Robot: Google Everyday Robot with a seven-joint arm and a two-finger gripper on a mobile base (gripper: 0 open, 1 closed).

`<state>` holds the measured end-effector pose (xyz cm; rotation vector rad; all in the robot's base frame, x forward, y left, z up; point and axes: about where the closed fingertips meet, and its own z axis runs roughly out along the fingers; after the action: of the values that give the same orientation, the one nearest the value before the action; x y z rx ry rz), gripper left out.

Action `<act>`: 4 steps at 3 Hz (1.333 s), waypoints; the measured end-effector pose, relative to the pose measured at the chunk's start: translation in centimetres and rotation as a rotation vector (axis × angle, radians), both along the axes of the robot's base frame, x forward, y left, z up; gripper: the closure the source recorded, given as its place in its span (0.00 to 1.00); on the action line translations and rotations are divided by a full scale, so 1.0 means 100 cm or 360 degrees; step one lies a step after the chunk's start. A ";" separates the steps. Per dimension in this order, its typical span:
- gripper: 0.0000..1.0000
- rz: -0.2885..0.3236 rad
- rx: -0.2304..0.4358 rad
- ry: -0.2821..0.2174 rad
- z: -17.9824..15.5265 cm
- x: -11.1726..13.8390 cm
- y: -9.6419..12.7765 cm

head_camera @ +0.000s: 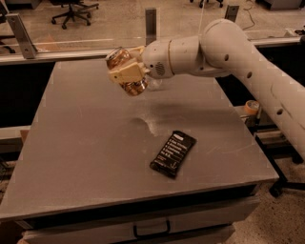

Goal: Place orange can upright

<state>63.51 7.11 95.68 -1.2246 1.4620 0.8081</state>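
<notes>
The orange can (125,72) is shiny orange-gold with silver ends. It is held tilted in the air above the far middle of the grey table (86,157). My gripper (127,72) is shut on the can, with a pale finger (123,74) across its side. The white arm reaches in from the right. The can's top end points up and left, its other end down and right. It does not touch the table.
A black snack packet (173,153) lies flat on the table right of centre. Part of a clear plastic bottle (156,84) shows behind the wrist. A metal rail (57,52) runs behind the table. Office chairs (71,9) stand on the floor beyond.
</notes>
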 end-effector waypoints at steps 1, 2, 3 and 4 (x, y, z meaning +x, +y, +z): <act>1.00 0.0049 0.0075 0.0008 -0.006 -0.013 -0.015; 1.00 0.0075 0.0134 -0.0022 -0.011 -0.025 -0.050; 1.00 0.0140 0.0230 -0.0048 -0.019 -0.035 -0.080; 1.00 0.0251 0.0350 -0.0070 -0.034 -0.041 -0.099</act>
<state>59.43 -2.84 92.30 -1.1916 1.2168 1.0141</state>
